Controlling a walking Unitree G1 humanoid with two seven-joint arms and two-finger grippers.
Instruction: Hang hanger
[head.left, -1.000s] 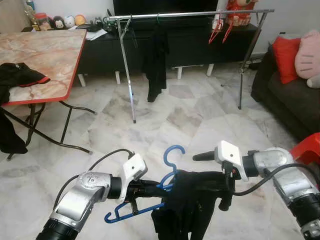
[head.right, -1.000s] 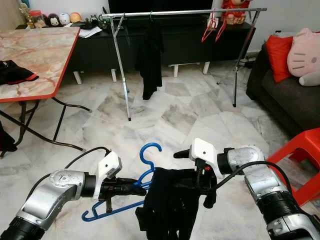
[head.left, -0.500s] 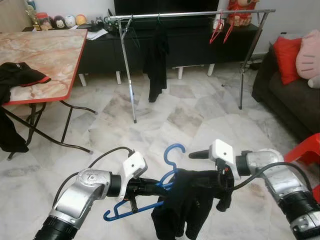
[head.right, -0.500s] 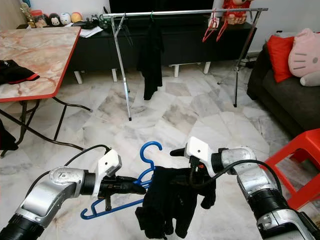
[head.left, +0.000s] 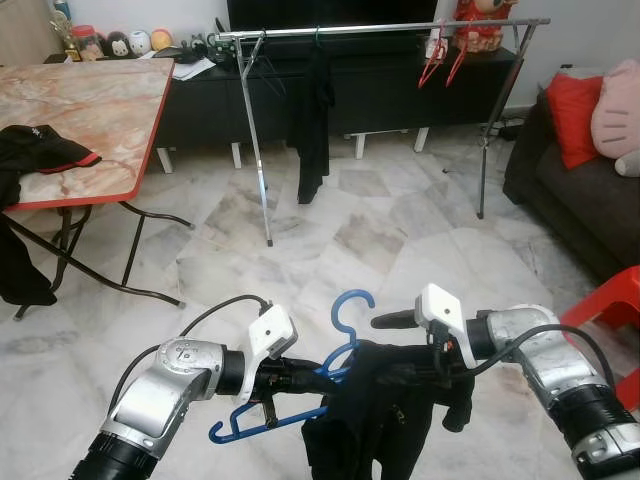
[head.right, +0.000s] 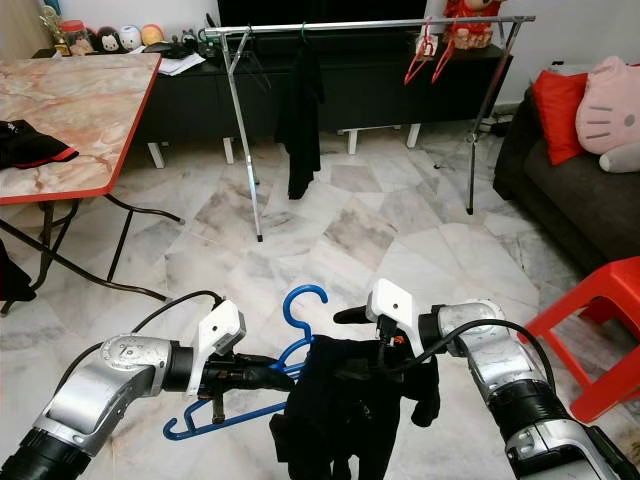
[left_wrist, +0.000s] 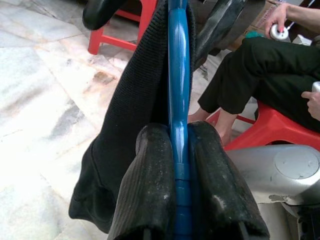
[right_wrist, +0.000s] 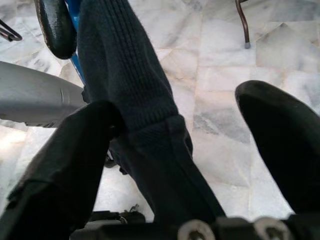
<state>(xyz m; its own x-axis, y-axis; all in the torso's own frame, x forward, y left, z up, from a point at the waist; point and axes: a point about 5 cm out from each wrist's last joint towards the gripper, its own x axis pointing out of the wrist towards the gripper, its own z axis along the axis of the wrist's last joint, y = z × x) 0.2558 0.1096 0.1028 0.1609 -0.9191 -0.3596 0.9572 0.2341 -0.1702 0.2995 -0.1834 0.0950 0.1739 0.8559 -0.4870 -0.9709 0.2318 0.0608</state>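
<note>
Left gripper (left_wrist: 181, 165) has its fingers clamped tight on the blue hanger (head.left: 345, 330), held low and well short of the rail (head.left: 380, 29), while the right gripper (right_wrist: 165, 150), fingers spread wide with nothing pinched, sits against the black garment (head.left: 375, 420) draped over it. That garment looks bunched to one side, so it could slide off on the walk to the rail. The hook (head.right: 305, 300) could also twist in that narrow pinch and miss the rail.

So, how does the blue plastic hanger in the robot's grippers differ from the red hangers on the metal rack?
The blue plastic hanger is clamped in the left gripper, low above the floor and tilted; the red hangers dangle from the metal rack across the room. The blue one carries a black knitted garment; the red ones look bare. Both kinds have hooks.
</note>
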